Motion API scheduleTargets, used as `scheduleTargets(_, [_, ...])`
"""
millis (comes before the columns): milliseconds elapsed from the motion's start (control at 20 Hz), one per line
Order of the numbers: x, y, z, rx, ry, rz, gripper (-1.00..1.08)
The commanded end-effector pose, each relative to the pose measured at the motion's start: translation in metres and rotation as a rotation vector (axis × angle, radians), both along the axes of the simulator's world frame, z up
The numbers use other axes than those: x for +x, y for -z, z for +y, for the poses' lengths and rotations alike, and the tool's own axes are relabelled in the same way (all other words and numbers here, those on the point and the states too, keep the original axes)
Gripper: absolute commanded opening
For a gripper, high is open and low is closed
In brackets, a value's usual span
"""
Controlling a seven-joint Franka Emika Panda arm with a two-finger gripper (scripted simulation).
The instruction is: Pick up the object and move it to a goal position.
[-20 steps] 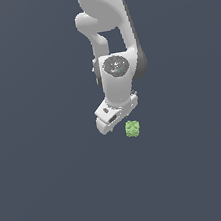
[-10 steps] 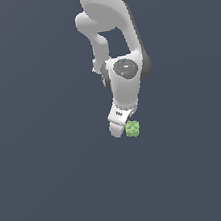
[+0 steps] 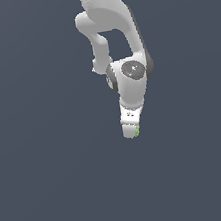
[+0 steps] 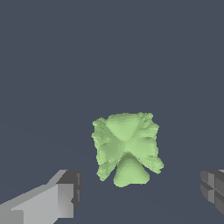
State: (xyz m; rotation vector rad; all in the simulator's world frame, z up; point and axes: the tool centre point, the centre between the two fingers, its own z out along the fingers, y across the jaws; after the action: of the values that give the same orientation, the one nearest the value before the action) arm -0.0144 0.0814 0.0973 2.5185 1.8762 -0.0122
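The object is a small light-green lumpy chunk lying on the dark grey floor. The wrist view looks down on it, with one grey fingertip on one side and the other fingertip far off on the opposite side, neither touching it. The gripper is open and straddles the chunk. In the exterior view the white gripper hangs straight over the object, hiding all but a thin green sliver at its edge.
The white arm comes down from the top of the exterior view. All around is plain dark grey floor.
The gripper has swung toward the exterior view's right and come down over the object, which now shows only as a sliver. The object has not moved.
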Motion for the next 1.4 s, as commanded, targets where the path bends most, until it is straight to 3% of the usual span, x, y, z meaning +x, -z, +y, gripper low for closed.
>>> scheduleTargets(0, [-0.001,0.002,0.004,0.002,-0.053,-0.002,1.00])
scheduleTargets(700, [-0.002,0.009,0.011,0.006,-0.134,-0.005,1.00])
scheduleTargets(1350, [-0.003,0.056,0.012,0.006,-0.139,-0.005,1.00])
